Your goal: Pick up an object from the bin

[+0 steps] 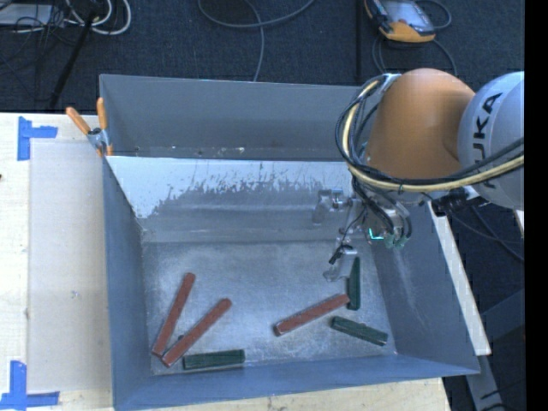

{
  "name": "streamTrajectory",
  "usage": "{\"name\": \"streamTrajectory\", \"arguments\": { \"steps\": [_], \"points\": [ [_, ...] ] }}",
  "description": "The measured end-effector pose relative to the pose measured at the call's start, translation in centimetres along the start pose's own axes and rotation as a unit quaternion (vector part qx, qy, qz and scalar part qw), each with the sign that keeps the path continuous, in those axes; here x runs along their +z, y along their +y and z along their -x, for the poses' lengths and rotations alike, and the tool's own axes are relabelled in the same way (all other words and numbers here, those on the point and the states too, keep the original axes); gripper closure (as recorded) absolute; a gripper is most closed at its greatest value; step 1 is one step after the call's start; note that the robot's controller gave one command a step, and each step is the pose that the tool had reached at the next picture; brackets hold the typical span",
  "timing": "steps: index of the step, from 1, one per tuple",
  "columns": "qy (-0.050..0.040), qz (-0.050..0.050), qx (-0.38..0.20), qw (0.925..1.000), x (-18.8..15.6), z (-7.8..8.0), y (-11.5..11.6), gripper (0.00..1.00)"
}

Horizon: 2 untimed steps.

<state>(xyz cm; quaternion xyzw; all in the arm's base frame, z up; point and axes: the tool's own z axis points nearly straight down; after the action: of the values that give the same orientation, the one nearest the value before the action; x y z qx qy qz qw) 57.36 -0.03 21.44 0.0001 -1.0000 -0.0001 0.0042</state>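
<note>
My gripper (342, 259) hangs low at the right side of the bin, under the orange wrist cover. Just below and to its right a dark green bar (354, 282) lies nearly upright in the view, its upper end close to the gripper. A reddish-brown bar (312, 314) lies slanted below that, its right end meeting the green bar's lower end. Another dark green bar (360, 330) rests near the bin's front right corner. Nothing shows held in the gripper.
At the front left of the bin lie two reddish-brown bars (174, 313) (197, 331), slanted side by side, and a dark green bar (213, 360) flat along the front wall. The bin's right wall slopes up close beside the gripper.
</note>
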Motion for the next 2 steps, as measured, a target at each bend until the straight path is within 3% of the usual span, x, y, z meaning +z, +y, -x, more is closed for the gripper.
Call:
{"name": "streamTrajectory", "arguments": {
  "steps": [1, 2],
  "points": [
    [-0.0039, 0.0, 0.0, 1.0, -0.5, 0.1, 0.0, 0.0],
    [-0.0057, 0.0, -0.02, 0.9998, 5.6, -2.9, -0.3, 0.0]
  ]
}}
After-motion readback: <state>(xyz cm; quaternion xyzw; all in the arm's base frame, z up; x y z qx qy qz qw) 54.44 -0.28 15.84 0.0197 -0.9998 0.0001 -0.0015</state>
